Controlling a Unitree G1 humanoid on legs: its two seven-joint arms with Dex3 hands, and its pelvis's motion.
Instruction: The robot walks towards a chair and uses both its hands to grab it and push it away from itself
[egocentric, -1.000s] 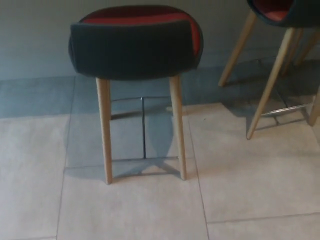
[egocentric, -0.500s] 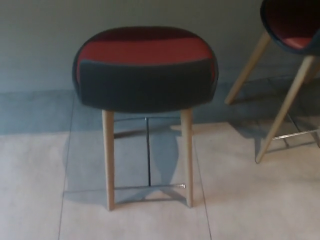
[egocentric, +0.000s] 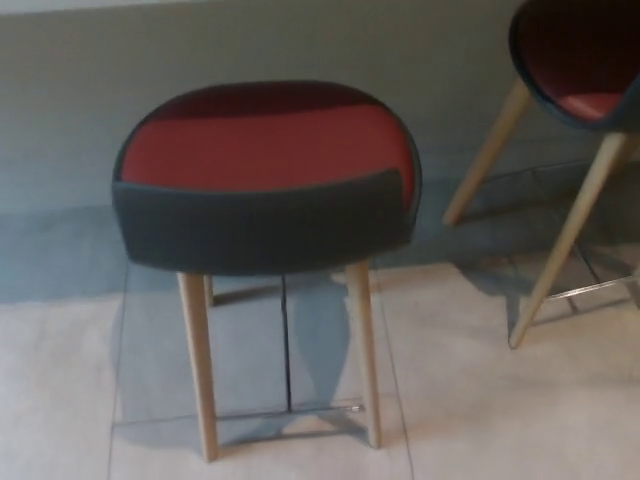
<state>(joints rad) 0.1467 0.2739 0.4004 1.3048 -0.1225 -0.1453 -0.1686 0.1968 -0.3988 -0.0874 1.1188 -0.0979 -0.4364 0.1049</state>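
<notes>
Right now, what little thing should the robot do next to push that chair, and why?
Probably bring both hands up toward the chair's dark back shell. Neither hand shows in the head view, so nothing is holding it yet, and the chair with its red seat stands close and centred in front, on its wooden legs on the tiled floor.

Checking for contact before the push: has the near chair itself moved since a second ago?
Cannot tell. The near chair looms larger and lower, but so do the second chair and floor seams: camera motion.
</notes>
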